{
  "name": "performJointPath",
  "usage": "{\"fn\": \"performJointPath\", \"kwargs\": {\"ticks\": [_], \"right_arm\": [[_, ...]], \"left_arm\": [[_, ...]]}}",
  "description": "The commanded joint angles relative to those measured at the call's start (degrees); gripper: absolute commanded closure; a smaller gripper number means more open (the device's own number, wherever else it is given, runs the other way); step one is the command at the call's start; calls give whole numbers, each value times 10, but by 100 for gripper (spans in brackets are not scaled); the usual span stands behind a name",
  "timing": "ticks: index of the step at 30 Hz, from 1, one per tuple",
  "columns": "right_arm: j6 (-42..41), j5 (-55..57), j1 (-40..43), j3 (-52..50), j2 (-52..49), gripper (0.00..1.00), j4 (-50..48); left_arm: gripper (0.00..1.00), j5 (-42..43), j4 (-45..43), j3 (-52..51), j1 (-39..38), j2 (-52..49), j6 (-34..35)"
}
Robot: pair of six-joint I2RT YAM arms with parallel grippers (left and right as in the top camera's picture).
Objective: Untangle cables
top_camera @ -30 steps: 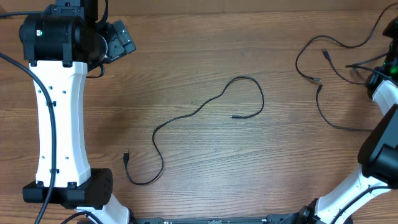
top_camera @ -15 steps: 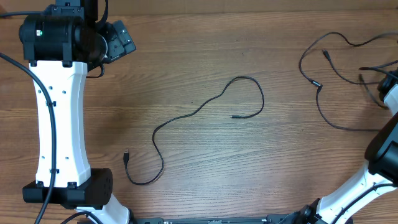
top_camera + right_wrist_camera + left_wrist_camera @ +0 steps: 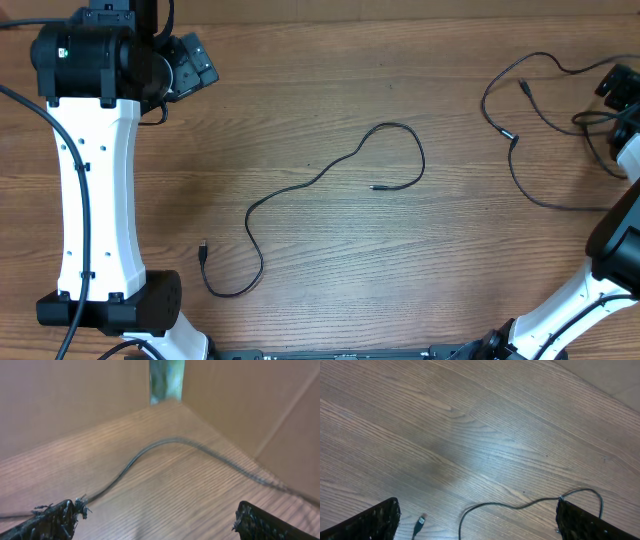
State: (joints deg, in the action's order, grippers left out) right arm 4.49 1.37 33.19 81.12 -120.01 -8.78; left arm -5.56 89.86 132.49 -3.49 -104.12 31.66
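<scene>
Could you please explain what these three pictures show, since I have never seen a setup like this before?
This is a robot with two arms at a wooden table, each arm ending in a two-fingered claw. The wide picture comes from a fixed camera above the table. The other two come from small cameras on the wrists, so the dark shapes in their bottom corners are the claw's own fingers.

One thin black cable lies alone in a loose curve mid-table; the left wrist view shows part of it and a small plug. More black cables lie in loose strands at the far right, near the right claw.

The left claw sits at the top left. Both claws are open and hold nothing.
</scene>
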Motion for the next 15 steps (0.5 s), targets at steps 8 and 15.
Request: {"fn": "performJointPath", "kwargs": {"ticks": [8, 15], "right_arm": [[95, -138, 4, 9, 20, 0, 92], [108, -252, 41, 10, 70, 0, 203]], "left_arm": [[0, 3, 0, 8, 0, -4, 9], [0, 3, 0, 8, 0, -4, 9]]}}
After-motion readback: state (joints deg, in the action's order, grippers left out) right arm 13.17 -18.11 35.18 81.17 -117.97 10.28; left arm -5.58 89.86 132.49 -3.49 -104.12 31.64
